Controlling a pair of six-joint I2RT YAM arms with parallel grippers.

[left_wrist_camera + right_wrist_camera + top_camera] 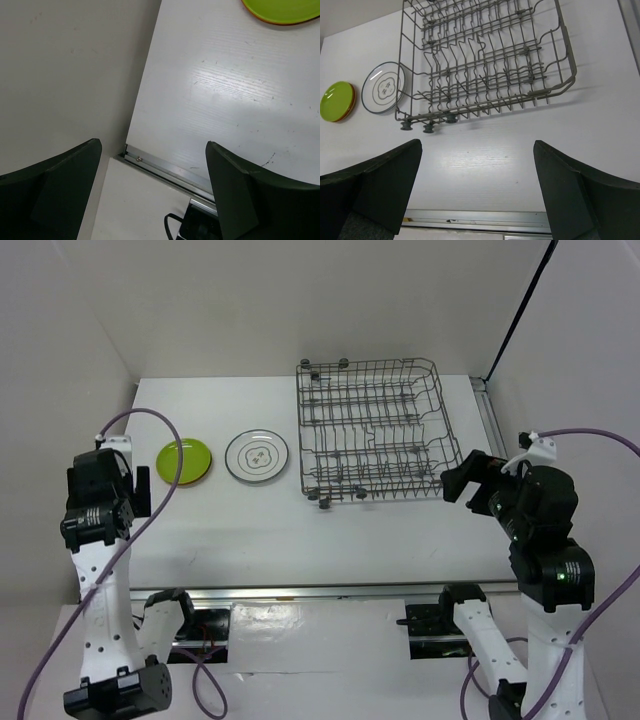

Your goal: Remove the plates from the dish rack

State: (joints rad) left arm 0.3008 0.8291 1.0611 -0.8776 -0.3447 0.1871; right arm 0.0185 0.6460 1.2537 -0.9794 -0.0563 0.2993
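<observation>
Dish rack (pixel 372 430) stands right of centre on tabletop (pixel 250 530); white line-drawn plate (pixel 257 456) lies just left of it, lime green plate (pixel 184 460) on orange plate (pixel 353 101) further left. Left tool (pixel 152 145) hangs over the near-left edge. Right tool (pixel 477 144) points at the rack's near side; both wide open, gripping nothing.

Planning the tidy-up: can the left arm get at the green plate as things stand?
Probably yes. The green plate lies uncovered close beside the left gripper, whose jaws stand open, with nothing between them.
</observation>
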